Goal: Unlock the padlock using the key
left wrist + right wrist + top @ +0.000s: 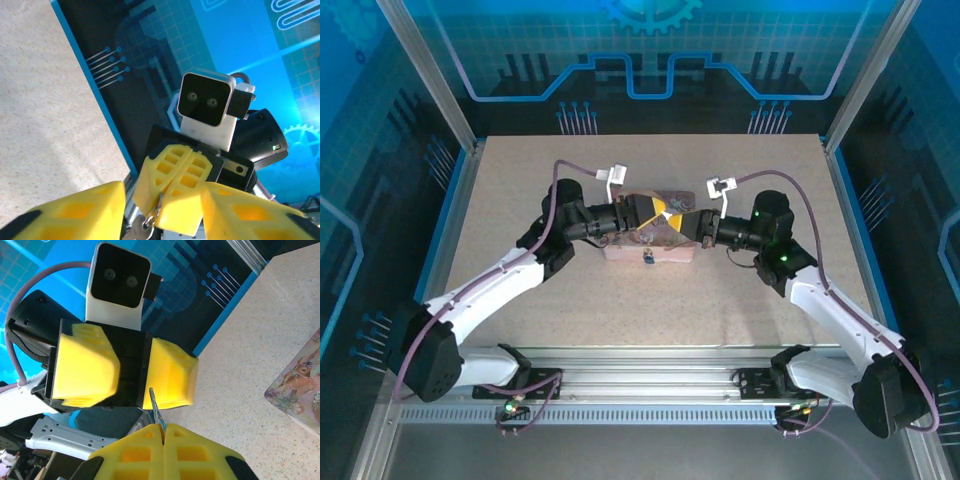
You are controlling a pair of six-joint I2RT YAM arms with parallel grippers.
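Observation:
My right gripper (163,429) is shut on the key (156,407), a thin metal sliver that sticks out past its yellow fingertips. In the left wrist view a small ring (149,216) hangs from the key below those shut fingers (172,180). My left gripper (162,215) is open, its yellow fingers (170,372) standing to either side of the right fingertips and holding nothing. From above, both grippers meet over the pink tin (620,250). The padlock (647,257) is a tiny metallic speck at the tin's front edge.
The tin lies mid-table on the speckled tabletop (650,310), and its corner (300,385) shows at the right of the right wrist view. Blue panels (640,50) wall the back and both sides. An aluminium rail (650,385) runs along the near edge.

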